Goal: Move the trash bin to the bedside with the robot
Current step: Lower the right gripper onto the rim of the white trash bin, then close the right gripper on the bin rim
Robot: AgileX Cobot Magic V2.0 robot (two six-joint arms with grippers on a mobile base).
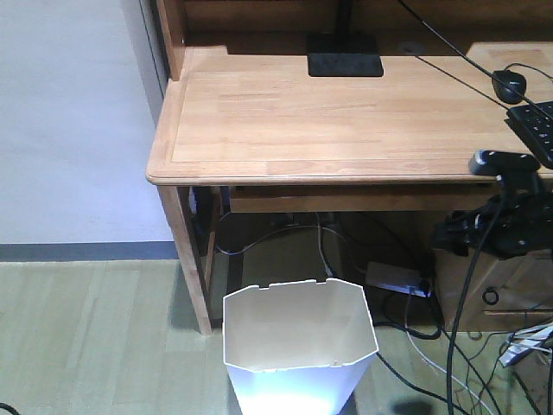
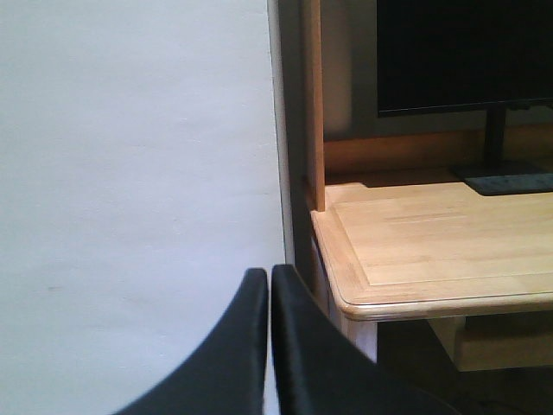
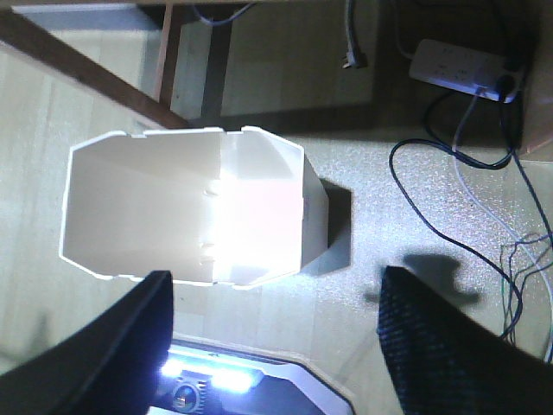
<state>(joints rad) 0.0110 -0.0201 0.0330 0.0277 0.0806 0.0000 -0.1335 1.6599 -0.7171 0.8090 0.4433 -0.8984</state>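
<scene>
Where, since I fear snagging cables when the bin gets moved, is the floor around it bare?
Bare floor lies left of the trash bin, bordered by the wall and the desk leg. Right of the bin it is crowded: cables trail across the floor from a power strip under the desk, so that side risks snagging.

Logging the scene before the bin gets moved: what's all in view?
bin: one, white, on the floor before the desk
desk: one, light wood, against the wall
monitor: one, black, on the desk
mouse: one, black, on the desk
keyboard: one, black, on the desk beside the mouse
power strip: one, white, on the floor under the desk
cables: several, black and white, on the floor
left gripper: black, shut, away from the desk
right gripper: black, open, to the right of the bin
</scene>
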